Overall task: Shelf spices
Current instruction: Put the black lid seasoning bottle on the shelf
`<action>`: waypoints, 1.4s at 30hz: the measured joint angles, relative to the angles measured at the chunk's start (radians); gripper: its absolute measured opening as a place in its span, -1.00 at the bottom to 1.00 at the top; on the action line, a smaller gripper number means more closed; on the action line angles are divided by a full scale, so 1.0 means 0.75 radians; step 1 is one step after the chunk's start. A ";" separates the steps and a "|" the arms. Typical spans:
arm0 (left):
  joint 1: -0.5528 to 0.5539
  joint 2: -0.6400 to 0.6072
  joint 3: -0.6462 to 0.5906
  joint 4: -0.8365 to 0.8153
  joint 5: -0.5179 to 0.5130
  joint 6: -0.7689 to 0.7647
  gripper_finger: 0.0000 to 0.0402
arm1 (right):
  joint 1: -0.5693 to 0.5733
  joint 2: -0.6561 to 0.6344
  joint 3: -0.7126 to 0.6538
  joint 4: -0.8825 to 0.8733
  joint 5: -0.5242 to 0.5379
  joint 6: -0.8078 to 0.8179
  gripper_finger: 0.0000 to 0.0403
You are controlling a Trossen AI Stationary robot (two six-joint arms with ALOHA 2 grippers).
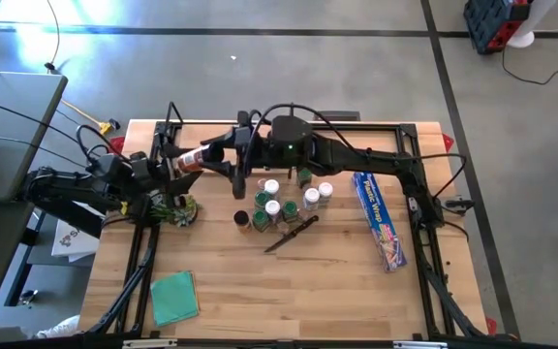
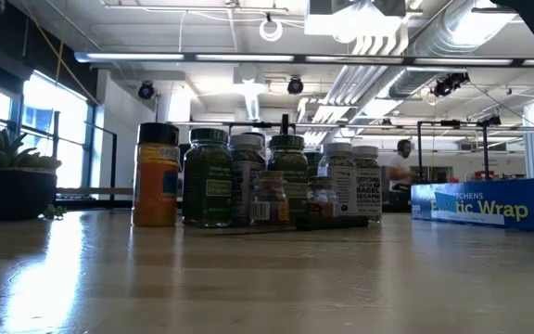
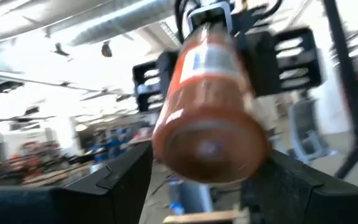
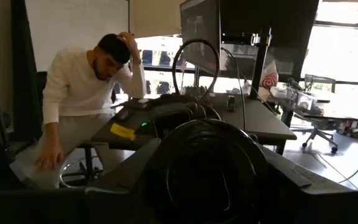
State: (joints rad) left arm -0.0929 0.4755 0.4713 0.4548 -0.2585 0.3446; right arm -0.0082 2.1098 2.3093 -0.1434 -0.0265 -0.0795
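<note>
One spice jar (image 1: 190, 160) with red-brown contents and an orange-and-white label lies about level in the air over the table's far left. My left gripper (image 1: 170, 167) is open around its base end, and my right gripper (image 1: 213, 155) is shut on its cap end. The other spices (image 1: 284, 201) stand upright in a cluster mid-table; in the low view they show as a row (image 2: 248, 178). A pale ledge with a black frame (image 1: 356, 124) runs along the far edge. Whether it is the shelf, I cannot tell. My left gripper has the jar's lower body near its base (image 3: 166, 155) between its two open fingers (image 3: 120, 183), not pinched yet. It comes from the table's left, along the jar, with the base facing the wrist. The jar is clear of the table. My right gripper pinches the jar's black cap (image 4: 204, 165) between its two fingers (image 4: 126, 180). It comes level from the table's right, in line with the jar, and the cap's top faces the wrist.
A dark-handled knife (image 1: 292, 234) lies just near of the jar cluster. A long blue wrap box (image 1: 381, 219) is at the right, a green cloth (image 1: 174, 296) at the near left, and a small plant (image 1: 174, 209) under the left arm. A person (image 4: 82, 93) sits beyond the table.
</note>
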 joint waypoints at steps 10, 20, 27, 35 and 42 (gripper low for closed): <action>0.000 -0.111 0.000 -0.054 0.018 -0.003 0.22 | 0.004 0.000 -0.001 -0.091 0.025 0.012 -0.07; 0.001 -0.112 0.001 -0.122 0.119 -0.008 0.22 | 0.003 0.001 -0.001 -0.010 0.019 -0.005 -0.07; 0.003 -0.108 0.001 -0.122 0.133 -0.060 0.22 | 0.002 0.001 -0.001 0.047 -0.024 -0.016 -0.07; 0.003 -0.080 0.002 -0.137 0.134 -0.073 0.03 | 0.003 0.001 -0.001 0.117 -0.076 -0.025 -0.07; 0.003 0.004 0.038 -0.130 0.133 -0.097 -0.33 | 0.005 0.001 -0.001 0.102 -0.077 -0.021 -0.07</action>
State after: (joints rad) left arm -0.0910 0.4785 0.4995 0.3576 -0.1585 0.2719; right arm -0.0048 2.1105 2.3085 -0.0669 -0.0845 -0.0952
